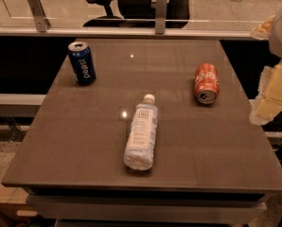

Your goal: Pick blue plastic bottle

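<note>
The blue plastic bottle (141,132) lies on its side near the middle of the grey table (74,141). It is clear and pale bluish, with a white cap pointing to the far side and a white label with a small dark square logo. My gripper (265,105) hangs at the right edge of the view, above the table's right edge. It is well to the right of the bottle, apart from it, and touches nothing.
A dark blue Pepsi can (82,62) stands upright at the far left of the table. A red soda can (206,83) lies on its side at the right, between the bottle and my gripper. A glass partition and an office chair (131,4) are behind the table.
</note>
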